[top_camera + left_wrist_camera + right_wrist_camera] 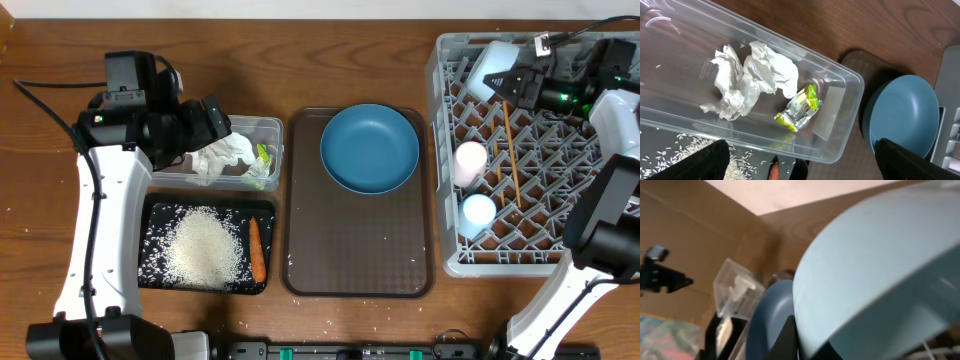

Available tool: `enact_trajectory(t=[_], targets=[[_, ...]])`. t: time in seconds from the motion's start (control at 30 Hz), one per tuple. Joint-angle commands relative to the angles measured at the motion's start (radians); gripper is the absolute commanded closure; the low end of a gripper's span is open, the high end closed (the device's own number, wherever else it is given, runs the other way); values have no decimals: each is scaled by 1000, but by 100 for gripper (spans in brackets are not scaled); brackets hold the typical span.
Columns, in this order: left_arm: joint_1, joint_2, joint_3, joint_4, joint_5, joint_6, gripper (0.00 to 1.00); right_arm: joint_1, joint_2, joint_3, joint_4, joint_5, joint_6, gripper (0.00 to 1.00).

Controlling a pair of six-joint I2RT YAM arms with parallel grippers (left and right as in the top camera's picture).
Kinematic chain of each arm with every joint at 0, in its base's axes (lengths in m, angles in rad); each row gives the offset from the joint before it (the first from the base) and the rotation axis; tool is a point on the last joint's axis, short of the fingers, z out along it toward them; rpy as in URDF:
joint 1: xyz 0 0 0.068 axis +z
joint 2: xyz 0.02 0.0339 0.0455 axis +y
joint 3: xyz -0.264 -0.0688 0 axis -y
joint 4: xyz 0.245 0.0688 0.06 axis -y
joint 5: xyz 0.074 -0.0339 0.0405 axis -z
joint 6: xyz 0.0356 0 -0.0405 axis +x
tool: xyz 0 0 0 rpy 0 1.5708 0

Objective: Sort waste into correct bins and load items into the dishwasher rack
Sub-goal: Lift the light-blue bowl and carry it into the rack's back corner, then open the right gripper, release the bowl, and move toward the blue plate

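Observation:
My left gripper point(215, 125) hangs open over the clear tub point(270, 128); in the left wrist view its fingers point(715, 161) stand wide apart with nothing between them. In the tub point(850, 125) lie the crumpled napkin point(752, 77) and the green-and-white wrapper point(799, 107). The black tray point(150, 215) holds rice point(205, 245) and the carrot point(257, 248). The dark-blue plate point(369, 148) sits on the brown tray. My right gripper point(512, 82) is shut on the rim of the light-blue bowl point(880, 265) over the far left of the rack point(440, 150). Inside the rack are a pink cup point(470, 160), a light-blue cup point(478, 210) and chopsticks point(510, 150).
The brown serving tray point(360, 250) lies between the bins and the rack. Stray rice grains point(385, 318) dot the black tray around the pile. The right arm's body point(610, 210) crosses the rack's right side.

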Motion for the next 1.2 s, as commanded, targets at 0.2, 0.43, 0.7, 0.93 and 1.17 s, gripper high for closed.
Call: enact_trajectory(t=[0.2,0.43,0.7,0.93,1.17], targets=[[3,0,9,-2,-6,6,5,-48,2,-23,-114,448,143,91],[3,0,9,-3,-6,6,5,-56,-63,-23,-206,652,143,74],[3,0,9,-2,-6,6,5,-53,-196,-23,-234,669,176,66],[3,0,9,-3,-6,6,5,-39,-270,-23,-138,669,172,69],[3,0,9,-3,-6,6,5,21,-216,-23,47,671,109,83]])
